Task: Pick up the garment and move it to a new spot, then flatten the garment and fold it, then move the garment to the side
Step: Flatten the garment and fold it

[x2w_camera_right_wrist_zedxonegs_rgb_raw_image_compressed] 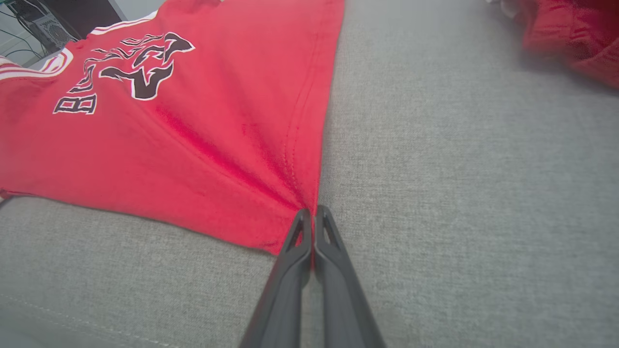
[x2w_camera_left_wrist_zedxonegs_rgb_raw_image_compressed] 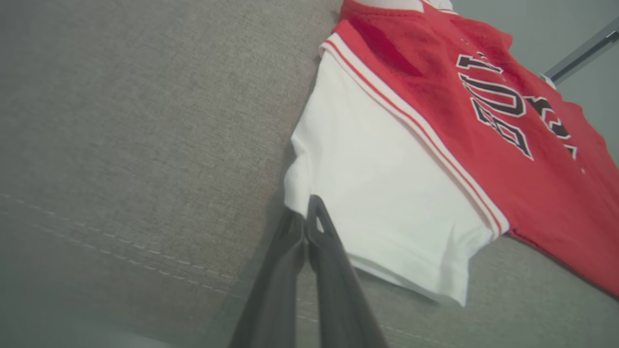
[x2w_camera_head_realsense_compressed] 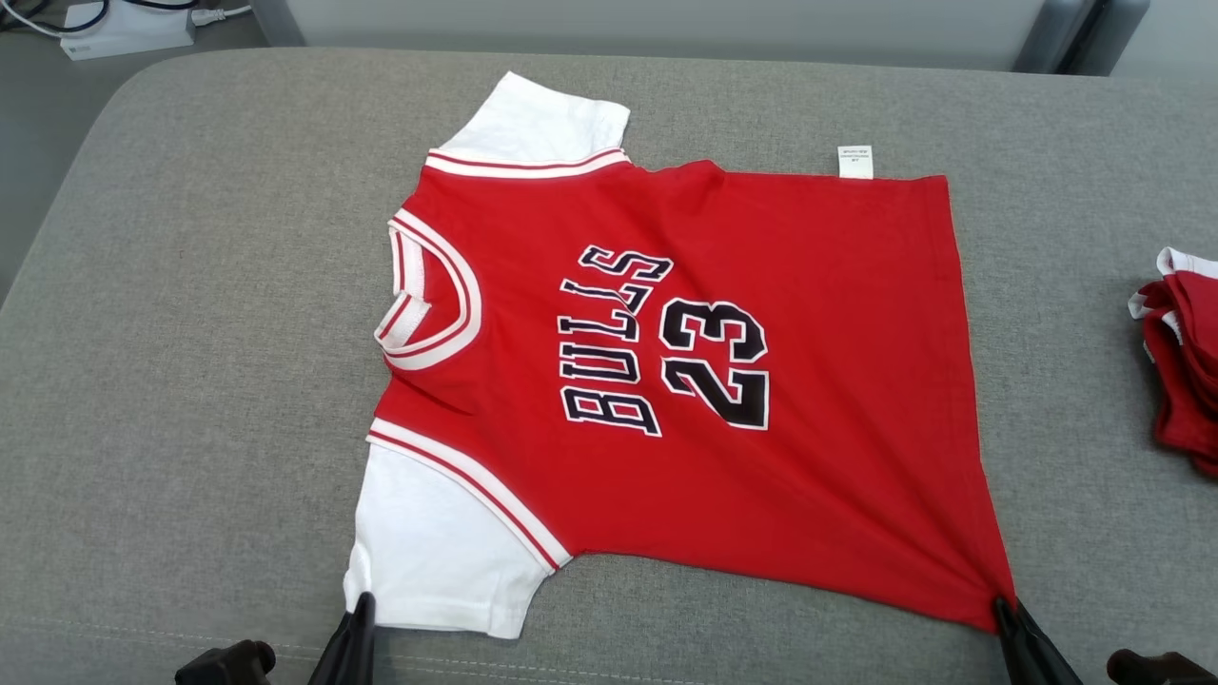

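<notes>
Red garment (x2w_camera_head_realsense_compressed: 723, 381), white-sleeved, spread face-up across the middle of the grey cushion (x2w_camera_head_realsense_compressed: 171, 362), collar toward 9 o'clock, hem toward 3 o'clock. Pinched at both near corners. Left gripper (x2w_camera_head_realsense_compressed: 360, 609) at 7 o'clock, jaws pressed together on the outer edge of the white sleeve (x2w_camera_head_realsense_compressed: 438, 533). Right gripper (x2w_camera_head_realsense_compressed: 1005, 609) at 5 o'clock, jaws closed tight on the near hem corner (x2w_camera_head_realsense_compressed: 971, 580), creases fanning away from the nip toward 11 o'clock.

Probably the opening of the lengthwise fold, near edge over toward 12 o'clock; could equally be a last tug flat, hard to tell from a cloth already this smooth.

For a clean fold: raise both corners together, level with each other, just enough to clear the cushion. Hold the spacing between the grippers constant. Avoid drifting inward, for fear of slack cloth and a bunched print; avoid drifting outward, for fear of straining the sleeve pinch, seemingly the shallower hold of the two. Carry steadily toward 12 o'clock and aim the near edge at the far edge, with the small white label (x2w_camera_head_realsense_compressed: 854, 161) at 1 o'clock as a mark for the hem end. Set down before letting go, then release both sides at once. Stay well apart from the heap of red clothes (x2w_camera_head_realsense_compressed: 1185, 362) at 3 o'clock
</notes>
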Controlling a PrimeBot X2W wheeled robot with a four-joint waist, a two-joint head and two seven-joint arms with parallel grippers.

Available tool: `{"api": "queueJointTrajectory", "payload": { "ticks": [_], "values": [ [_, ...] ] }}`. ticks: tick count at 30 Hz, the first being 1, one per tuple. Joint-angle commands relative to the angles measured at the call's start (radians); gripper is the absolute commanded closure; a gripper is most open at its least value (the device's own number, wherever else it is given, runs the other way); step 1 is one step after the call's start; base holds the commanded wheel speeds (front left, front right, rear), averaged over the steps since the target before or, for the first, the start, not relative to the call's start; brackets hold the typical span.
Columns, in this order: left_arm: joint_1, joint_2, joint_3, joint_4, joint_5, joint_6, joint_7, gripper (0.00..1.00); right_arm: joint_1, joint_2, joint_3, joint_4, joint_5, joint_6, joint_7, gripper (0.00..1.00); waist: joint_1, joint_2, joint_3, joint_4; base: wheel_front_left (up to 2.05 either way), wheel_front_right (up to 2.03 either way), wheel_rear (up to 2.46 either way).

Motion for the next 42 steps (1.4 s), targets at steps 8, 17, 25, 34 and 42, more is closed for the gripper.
{"api": "queueJointTrajectory", "payload": {
  "ticks": [8, 17, 25, 34, 42],
  "values": [
    [0.057, 0.064, 0.053, -0.271, 0.011, 0.077, 0.036, 1.00, 0.007, -0.011, -0.020, -0.119, 0.015, 0.000, 0.038, 1.00, 0.0000, 0.0000, 0.012, 0.003, 0.00, 0.00, 0.00],
    [-0.018, 0.159, 0.102, -0.502, 0.047, 0.137, 0.116, 1.00, -0.073, -0.042, 0.008, -0.284, 0.146, 0.000, 0.154, 1.00, 0.0000, 0.0000, 0.051, -0.022, 0.00, 0.00, 0.00],
    [-0.164, 0.193, 0.126, -0.531, 0.047, 0.146, 0.172, 1.00, -0.247, -0.080, 0.037, -0.290, 0.265, 0.000, 0.290, 1.00, 0.0000, 0.0000, 0.101, -0.053, 0.00, 0.00, 0.00],
    [-0.345, 0.174, 0.121, -0.366, 0.012, 0.091, 0.181, 1.00, -0.464, -0.114, 0.100, -0.137, 0.327, 0.000, 0.327, 1.00, 0.0000, 0.0000, 0.149, -0.073, 0.00, 0.00, 0.00],
    [-0.493, 0.142, 0.121, -0.143, -0.025, 0.028, 0.159, 1.00, -0.604, -0.126, 0.168, 0.030, 0.375, 0.000, 0.301, 1.00, 0.0000, 0.0000, 0.168, -0.084, 0.00, 0.00, 0.00]
  ]
}}
